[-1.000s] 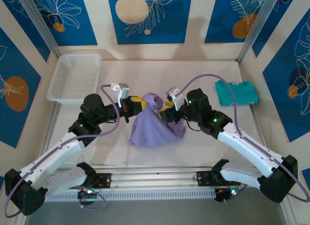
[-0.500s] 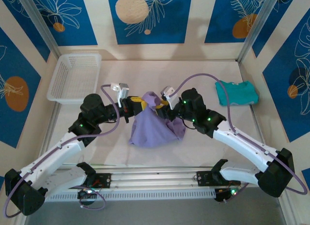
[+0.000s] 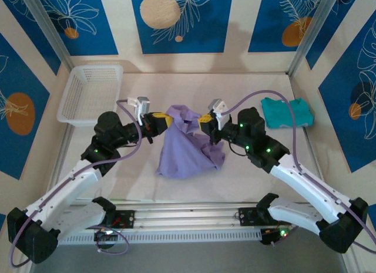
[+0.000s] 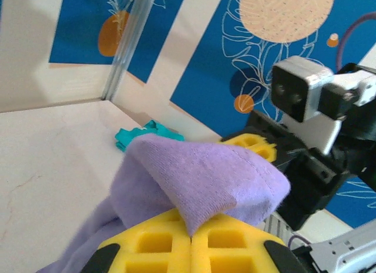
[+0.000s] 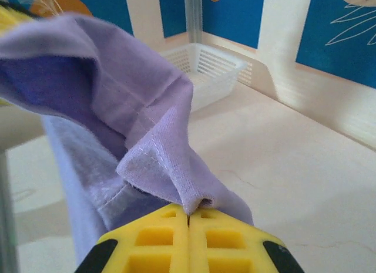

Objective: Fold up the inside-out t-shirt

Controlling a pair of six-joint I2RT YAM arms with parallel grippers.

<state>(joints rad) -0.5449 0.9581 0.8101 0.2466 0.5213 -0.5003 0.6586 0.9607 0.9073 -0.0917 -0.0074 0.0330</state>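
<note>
Left gripper [image 3: 162, 120] and right gripper [image 3: 205, 118] each clamp the t-shirt [image 3: 187, 150], holding its top edge above the table [image 3: 235, 180].

The left arm [image 3: 70, 185] and right arm [image 3: 305, 182] have white moulded shells joined by black joint housings carrying small green lights [image 3: 97, 150], and they rise from black bases on a slotted aluminium rail [image 3: 188, 217]. A pale purple cable [image 3: 258, 94] runs along each arm to a small white-and-grey camera box [image 3: 142, 103] at the wrist. The left gripper [image 4: 191, 238] and right gripper [image 5: 188, 217] have bright yellow fingers moulded with square recesses, with black pieces at their outer corners.
</note>
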